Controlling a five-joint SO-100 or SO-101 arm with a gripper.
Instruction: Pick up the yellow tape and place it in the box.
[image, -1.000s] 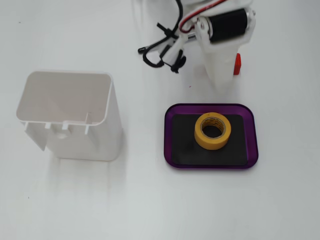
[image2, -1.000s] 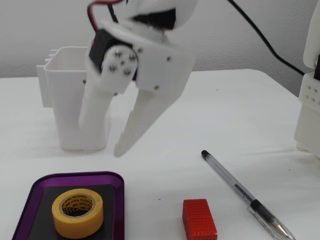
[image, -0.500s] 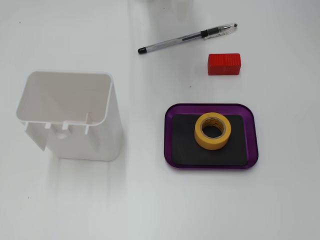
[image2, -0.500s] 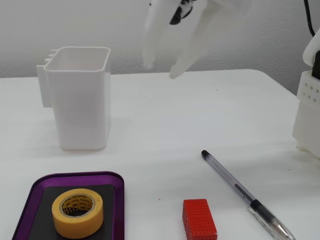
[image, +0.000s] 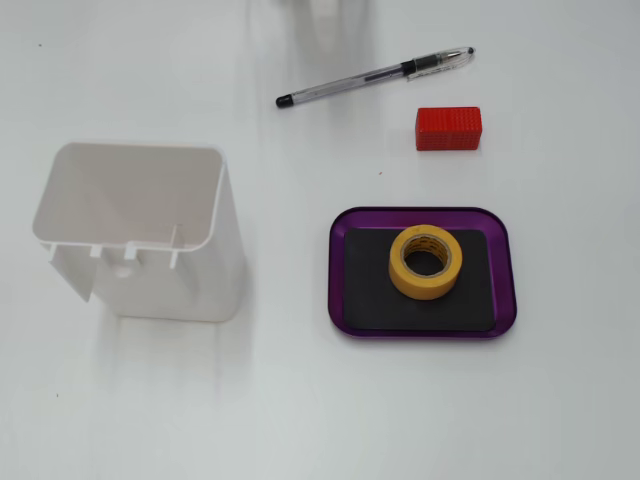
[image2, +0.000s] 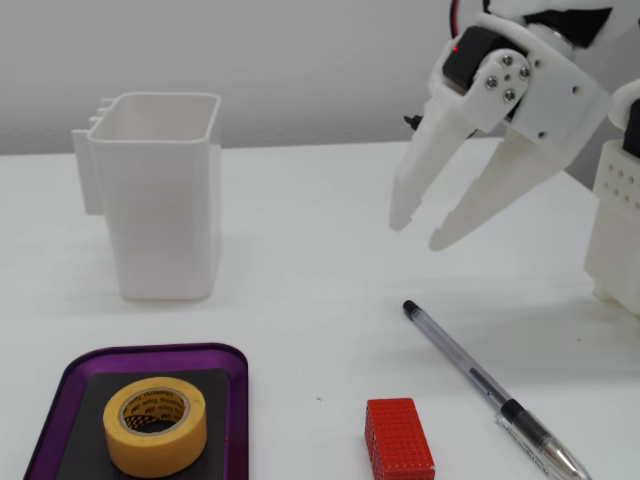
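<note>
The yellow tape (image: 427, 261) (image2: 155, 424) lies flat on the black bottom of the purple box (image: 338, 270) (image2: 60, 390), seen in both fixed views. My white gripper (image2: 422, 226) hangs in the air at the right, well above the table and far from the box. Its fingers (image2: 420, 170) are spread apart with nothing between them, so it is open. It is out of the picture in the fixed view from above.
A tall white plastic bin (image: 140, 230) (image2: 160, 190) stands left of the box. A clear pen (image: 372, 75) (image2: 485, 388) and a red block (image: 448, 128) (image2: 398, 437) lie on the white table. The arm's white base (image2: 618, 215) stands at the right edge.
The gripper has left the box area, risen, and swung to the right side of the table. It has gone from the view from above. The tape stays in the box.
</note>
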